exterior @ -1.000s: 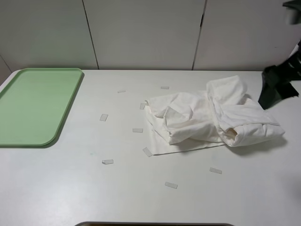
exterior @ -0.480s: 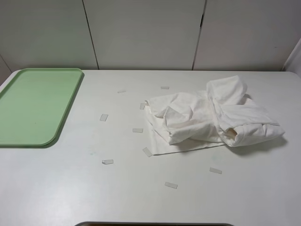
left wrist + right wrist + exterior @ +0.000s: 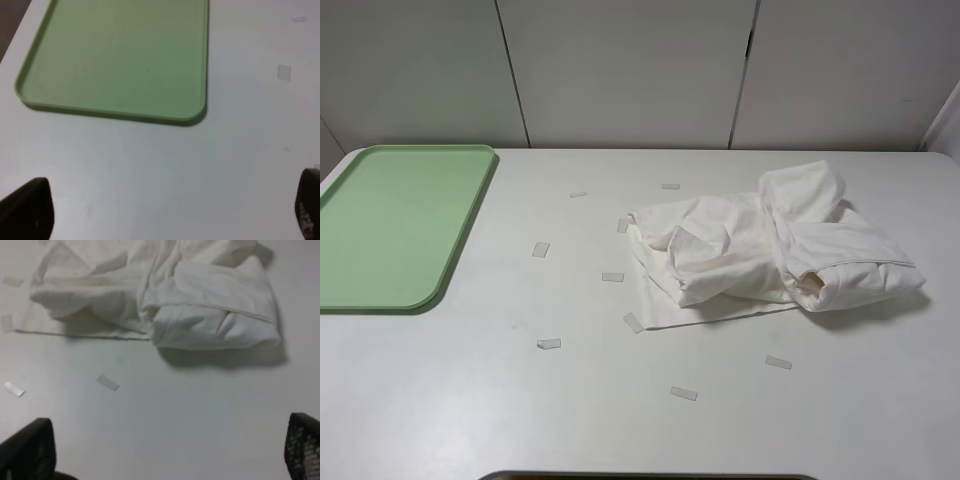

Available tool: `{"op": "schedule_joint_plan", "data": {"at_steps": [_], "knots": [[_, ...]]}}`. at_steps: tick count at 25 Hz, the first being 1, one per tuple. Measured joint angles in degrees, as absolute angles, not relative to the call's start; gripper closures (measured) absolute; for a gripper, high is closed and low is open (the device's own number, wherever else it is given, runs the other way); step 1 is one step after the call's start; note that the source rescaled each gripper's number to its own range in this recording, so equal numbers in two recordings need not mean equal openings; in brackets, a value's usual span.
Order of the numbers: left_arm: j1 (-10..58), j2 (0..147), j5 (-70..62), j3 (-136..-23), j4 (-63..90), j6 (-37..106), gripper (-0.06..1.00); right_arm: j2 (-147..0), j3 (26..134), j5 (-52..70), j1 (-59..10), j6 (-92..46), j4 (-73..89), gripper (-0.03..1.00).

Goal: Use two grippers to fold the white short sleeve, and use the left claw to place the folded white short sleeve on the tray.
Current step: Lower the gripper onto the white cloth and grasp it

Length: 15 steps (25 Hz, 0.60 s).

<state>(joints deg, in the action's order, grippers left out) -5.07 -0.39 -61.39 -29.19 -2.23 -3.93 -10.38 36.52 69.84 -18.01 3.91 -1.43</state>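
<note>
The white short sleeve (image 3: 770, 250) lies crumpled in a heap right of the table's middle; the right wrist view shows it (image 3: 165, 295) with a rolled, bunched edge toward the camera. The light green tray (image 3: 395, 225) rests flat and bare at the far left, also seen in the left wrist view (image 3: 120, 60). My left gripper (image 3: 165, 210) hovers open over bare table short of the tray's corner, holding nothing. My right gripper (image 3: 165, 450) is open over bare table short of the shirt, apart from it. Neither gripper shows in the exterior high view.
Several small pale paper scraps (image 3: 549, 343) are scattered on the white table (image 3: 520, 400) between tray and shirt and in front of the shirt (image 3: 108, 383). A panelled wall (image 3: 620, 70) closes the table's far side.
A dark shape at the right edge of the exterior high view one second ago has left that view. The shirt and tray have not moved.
</note>
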Motion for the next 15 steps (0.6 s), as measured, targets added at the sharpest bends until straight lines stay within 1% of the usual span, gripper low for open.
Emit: {"op": "schedule_joint_plan", "data": {"at_steps": [5, 9, 15], "knots": [[-5.1, -0.4, -61.4, -29.2, -2.2, -3.9, -0.02, -0.4, 31.4, 68.8, -10.4, 2.1, -1.4, -0.03], [-5.1, -0.4, -61.4, -29.2, -2.2, -3.9, -0.02, 0.3, 30.5, 64.8, -5.7, 1.0, -1.4, -0.03], [-5.1, -0.4, -61.4, -29.2, -2.2, -3.9, -0.02, 0.3, 28.4, 59.5, -3.5, 0.7, -1.4, -0.03]]}}
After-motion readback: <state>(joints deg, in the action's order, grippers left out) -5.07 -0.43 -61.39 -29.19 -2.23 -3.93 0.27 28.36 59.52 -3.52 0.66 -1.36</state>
